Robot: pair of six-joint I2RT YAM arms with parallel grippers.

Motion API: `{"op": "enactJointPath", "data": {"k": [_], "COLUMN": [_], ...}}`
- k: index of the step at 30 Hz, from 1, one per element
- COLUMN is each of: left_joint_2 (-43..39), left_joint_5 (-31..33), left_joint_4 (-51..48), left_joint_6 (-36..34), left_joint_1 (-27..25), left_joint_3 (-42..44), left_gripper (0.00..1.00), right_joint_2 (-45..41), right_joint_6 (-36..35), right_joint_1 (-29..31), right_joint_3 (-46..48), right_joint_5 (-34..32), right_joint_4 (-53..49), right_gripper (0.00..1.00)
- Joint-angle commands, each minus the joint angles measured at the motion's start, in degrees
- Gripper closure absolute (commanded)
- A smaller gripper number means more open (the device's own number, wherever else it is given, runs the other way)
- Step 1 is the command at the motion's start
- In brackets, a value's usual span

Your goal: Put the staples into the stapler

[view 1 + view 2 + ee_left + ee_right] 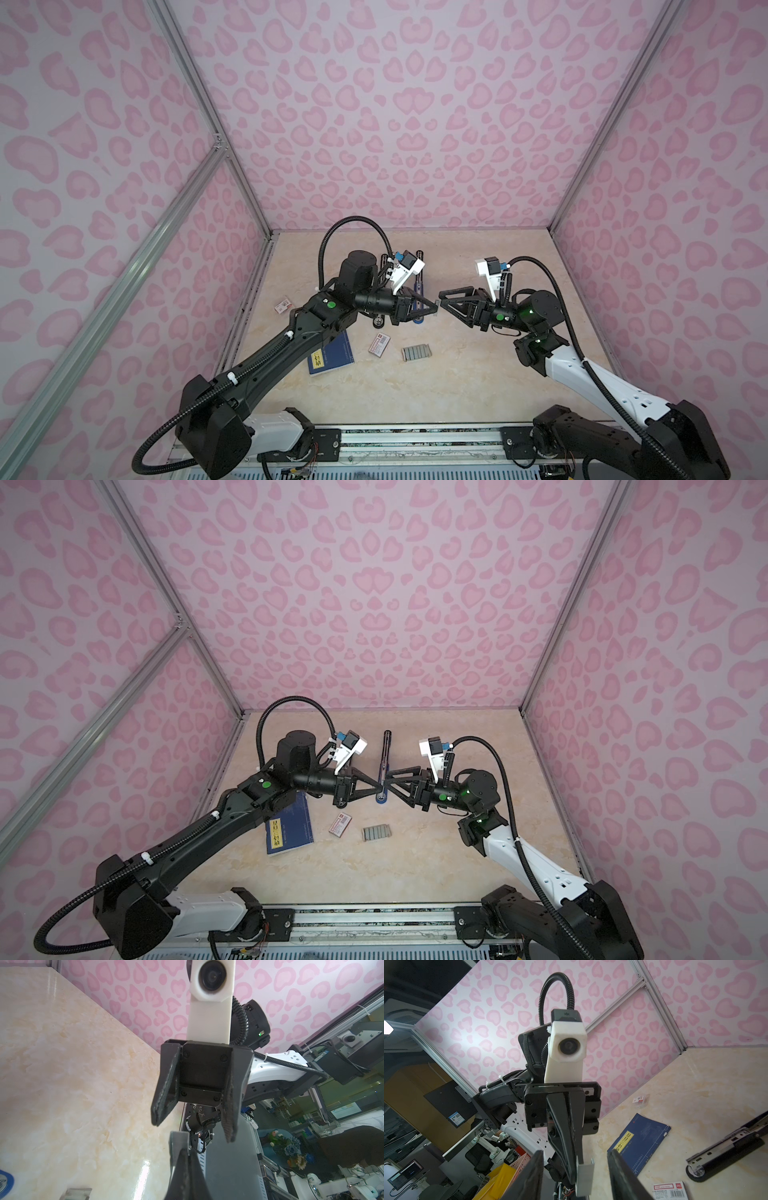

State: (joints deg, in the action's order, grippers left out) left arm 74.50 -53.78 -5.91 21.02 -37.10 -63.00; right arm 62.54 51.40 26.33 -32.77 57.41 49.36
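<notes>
My left gripper (435,306) (185,1152) is shut on a short silvery strip of staples (179,1142) (585,1178), held in the air above the middle of the table. My right gripper (443,301) (575,1153) faces it tip to tip and is open. The strip's free end sits between the right fingers (533,1169) and touches neither. More staples (416,352) (377,833) lie flat on the table in front of the grippers. The black stapler (386,746) (726,1151) lies open behind them, its metal rail exposed. In a top view the left wrist camera partly hides it.
A blue booklet (332,353) (639,1142) lies under the left arm. A white-and-red barcoded box (380,344) (668,1189) sits beside the loose staples. Another small box (282,306) lies near the left wall. Pink patterned walls enclose the table (478,382).
</notes>
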Motion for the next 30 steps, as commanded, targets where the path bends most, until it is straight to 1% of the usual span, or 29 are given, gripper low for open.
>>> {"op": "enactJointPath", "data": {"k": [1,8,15,18,20,28,30], "left_joint_2": [0.29,0.47,0.26,0.21,0.21,0.29,0.45], "left_joint_5": [-1.11,-1.59,-2.12,-2.21,-2.21,-2.29,-2.29], "left_joint_4": [1.93,2.01,2.39,2.37,2.39,2.48,2.31], "left_joint_6": [0.25,0.43,0.87,0.91,0.95,0.96,0.96], "left_joint_1": [0.01,-0.16,-0.34,-0.43,-0.51,-0.6,-0.6], "left_joint_3": [-0.72,-0.8,-1.07,-1.07,-1.07,-1.12,-1.29], "left_gripper": [0.96,0.97,0.97,0.97,0.97,0.97,0.97], "right_joint_2": [-0.4,-0.67,-0.41,-0.2,-0.05,0.43,0.56], "right_joint_6": [-0.51,-0.42,-0.4,0.36,0.63,2.29,2.63], "right_joint_1": [0.29,0.66,0.73,0.7,0.8,0.81,0.81], "right_joint_3": [0.51,0.87,1.4,1.57,1.66,2.18,2.3], "right_joint_5": [0.18,0.16,-0.21,-0.02,0.16,0.49,0.44], "right_joint_4": [0.38,0.99,1.18,2.42,2.99,5.62,6.14], "right_gripper": [0.49,0.47,0.5,0.54,0.55,0.68,0.7]}}
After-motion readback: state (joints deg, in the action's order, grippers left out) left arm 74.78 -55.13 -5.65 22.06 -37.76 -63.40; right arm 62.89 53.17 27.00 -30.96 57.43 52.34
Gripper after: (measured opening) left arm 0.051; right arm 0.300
